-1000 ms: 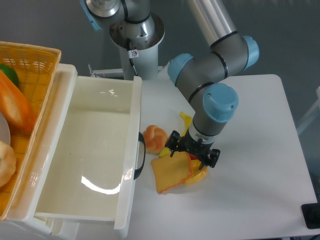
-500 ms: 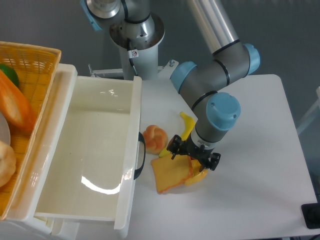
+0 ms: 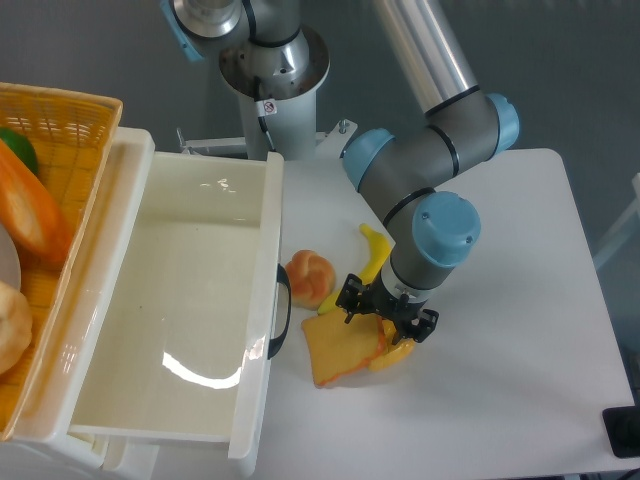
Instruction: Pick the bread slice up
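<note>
The bread slice (image 3: 340, 347) leans on the yellow pepper, tan-orange with a darker crust, just right of the drawer front. My gripper (image 3: 385, 320) points down over the slice's right edge, its black fingers (image 3: 352, 297) above the slice and the yellow pepper. The jaws look spread, one finger at the slice's upper right corner and the other past its right edge. Whether they touch the slice is hidden by the wrist.
A round glazed bun (image 3: 310, 277) sits left of the gripper beside the drawer handle (image 3: 281, 318). A yellow bell pepper (image 3: 378, 250) lies under and in front of the gripper. The open white drawer (image 3: 180, 320) fills the left; a wicker basket (image 3: 45, 200) with food stands further left.
The gripper has moved lower over the slice's right edge. The bread slice, bun and pepper have not moved.
</note>
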`<state>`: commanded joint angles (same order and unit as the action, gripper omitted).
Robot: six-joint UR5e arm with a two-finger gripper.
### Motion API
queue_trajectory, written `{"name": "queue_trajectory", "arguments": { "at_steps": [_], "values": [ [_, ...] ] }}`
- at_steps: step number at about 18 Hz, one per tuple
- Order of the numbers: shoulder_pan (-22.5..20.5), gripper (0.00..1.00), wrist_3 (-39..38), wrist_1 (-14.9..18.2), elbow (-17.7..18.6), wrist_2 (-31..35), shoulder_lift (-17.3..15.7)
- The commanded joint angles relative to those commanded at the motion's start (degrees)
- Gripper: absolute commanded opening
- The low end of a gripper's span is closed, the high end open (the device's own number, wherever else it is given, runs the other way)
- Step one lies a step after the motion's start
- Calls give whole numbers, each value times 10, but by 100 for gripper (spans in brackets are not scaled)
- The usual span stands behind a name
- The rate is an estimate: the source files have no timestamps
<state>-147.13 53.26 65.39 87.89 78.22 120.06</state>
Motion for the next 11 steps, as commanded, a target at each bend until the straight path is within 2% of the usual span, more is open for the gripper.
{"name": "queue_trajectory", "arguments": {
  "at_steps": [2,3,11],
  "values": [
    [1,5,2,0,0,0,0],
    [2,0,3,0,0,0,-1],
    [3,0,3,8,-17,-1,-10]
  ]
}}
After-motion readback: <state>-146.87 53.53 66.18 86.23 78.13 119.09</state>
